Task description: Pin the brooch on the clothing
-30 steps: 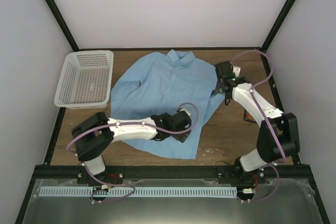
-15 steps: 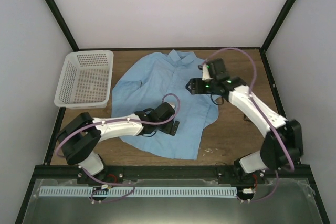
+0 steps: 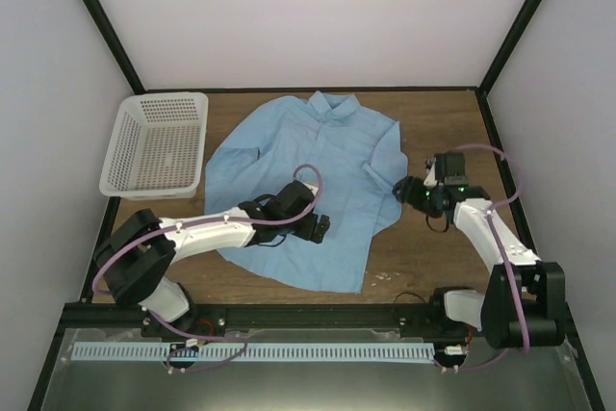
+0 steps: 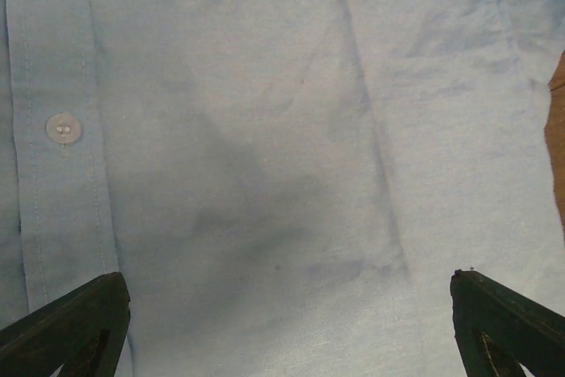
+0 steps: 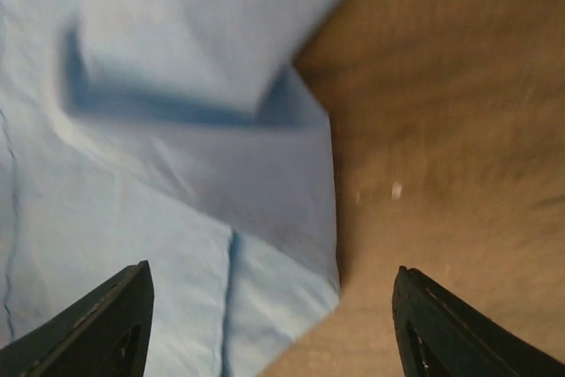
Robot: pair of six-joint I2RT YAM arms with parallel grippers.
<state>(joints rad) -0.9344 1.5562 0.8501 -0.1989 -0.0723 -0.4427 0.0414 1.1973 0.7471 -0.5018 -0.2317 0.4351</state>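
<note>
Biggest first: the table (image 3: 428, 252) has the shirt (image 3: 318, 156) spread flat across its middle, collar to the far edge, hem to the near edge. Laid out like that it gives you a smooth front to pin on. The mesh basket (image 3: 164, 97) sits in the far-left corner, well apart, prob. not in play. Your left gripper (image 3: 316, 228) hangs low over the shirt's lower front, fingers spread wide, nothing in them. Its wrist cam shows plain cloth plus the placket w/ one button (image 4: 62, 128), so I'd guess it's there to steady the fabric. Your right gripper (image 3: 409, 188) is by the sleeve on the side toward the table's right edge, where cloth meets bare wood, also wide apart & empty. Brooch: can't find it in any view, so neither gripper has it. Locate it first.
</note>
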